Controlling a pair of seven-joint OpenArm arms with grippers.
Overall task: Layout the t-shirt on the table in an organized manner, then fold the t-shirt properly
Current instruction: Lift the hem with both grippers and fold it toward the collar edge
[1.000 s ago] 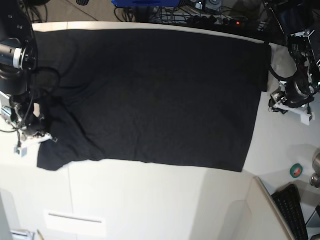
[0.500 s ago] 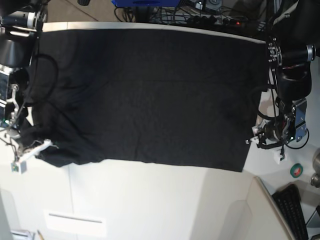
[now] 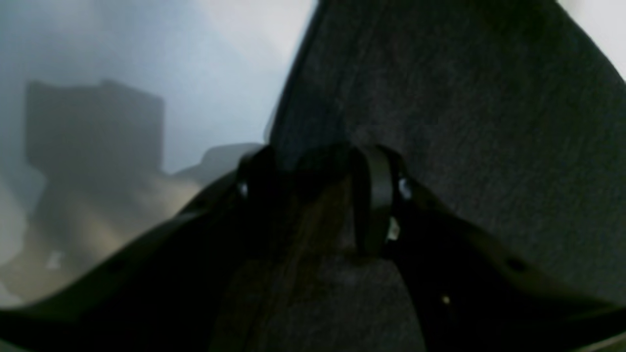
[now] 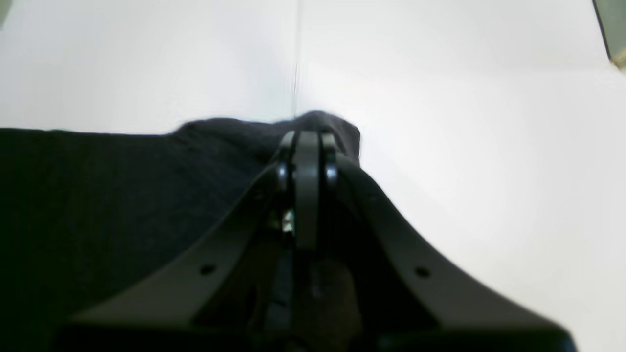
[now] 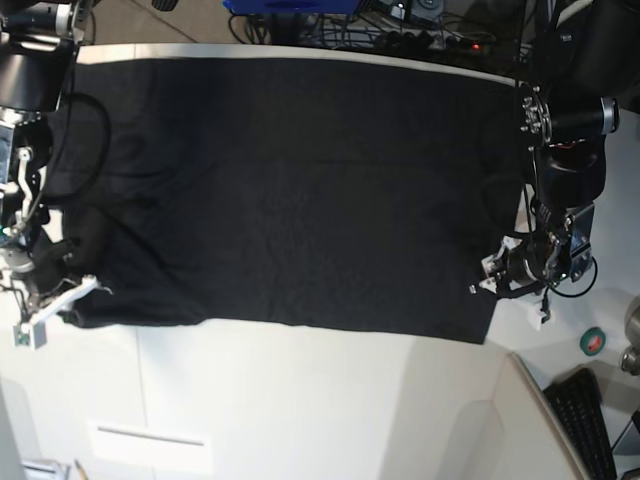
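The black t-shirt point(image 5: 300, 190) lies spread flat, plain side up, over the far half of the off-white table point(image 5: 300, 400). At its lower left corner my right gripper point(image 5: 90, 292) is shut on the fabric. The right wrist view shows that gripper point(image 4: 307, 139) with its jaws together, pinching a bunched corner of the t-shirt point(image 4: 98, 195) well above the table point(image 4: 464, 122). At the shirt's right edge near its lower corner sits my left gripper point(image 5: 490, 282). In the blurred left wrist view this gripper point(image 3: 315, 181) has its jaws apart, with the t-shirt point(image 3: 464, 122) around them.
A green tape roll point(image 5: 594, 341), a metal object point(image 5: 632, 345) and a black keyboard point(image 5: 590, 420) lie at the right front. Cables point(image 5: 400, 30) run behind the table's far edge. A white label point(image 5: 150, 445) lies on the near left of the tabletop.
My left gripper came from off the shirt's right side down onto its lower right edge. My right gripper pulled the lower left corner up, stretching the fabric flatter.
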